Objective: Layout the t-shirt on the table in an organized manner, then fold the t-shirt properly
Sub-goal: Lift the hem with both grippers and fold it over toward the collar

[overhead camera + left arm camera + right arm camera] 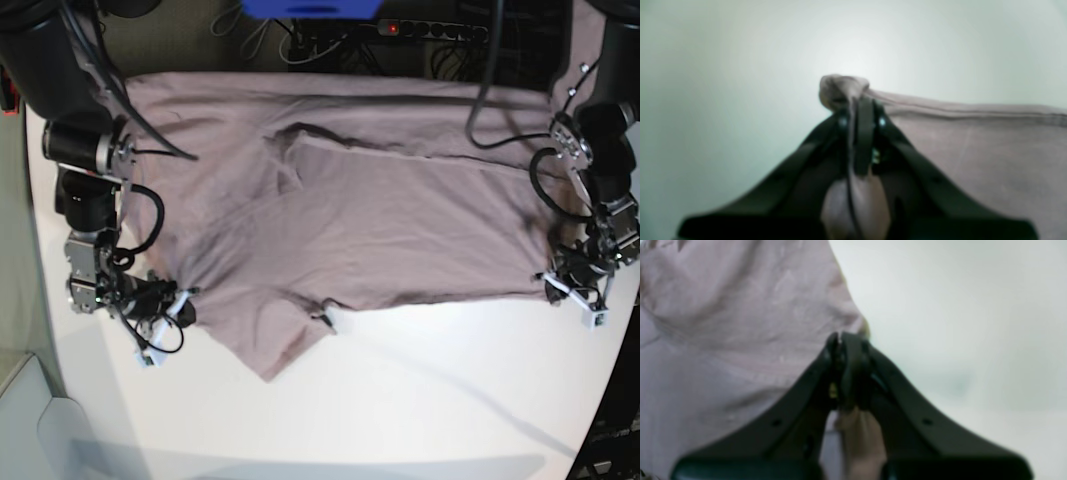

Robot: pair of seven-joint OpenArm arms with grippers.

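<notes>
Left wrist view: left gripper (862, 110) pinches a bunched hem corner of the t-shirt (973, 156), cloth running off to its right. Right wrist view: right gripper (843, 350) is clamped on the shirt's edge, cloth to its left. Base view: the shirt spreads across the table's (420, 400) far half, long axis stretched between both grips, equally near.

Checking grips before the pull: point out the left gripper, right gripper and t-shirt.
left gripper (863, 100), left wrist view, shut tips.
right gripper (840, 340), right wrist view, shut tips.
t-shirt (380, 220), base view, chest panel.
</notes>
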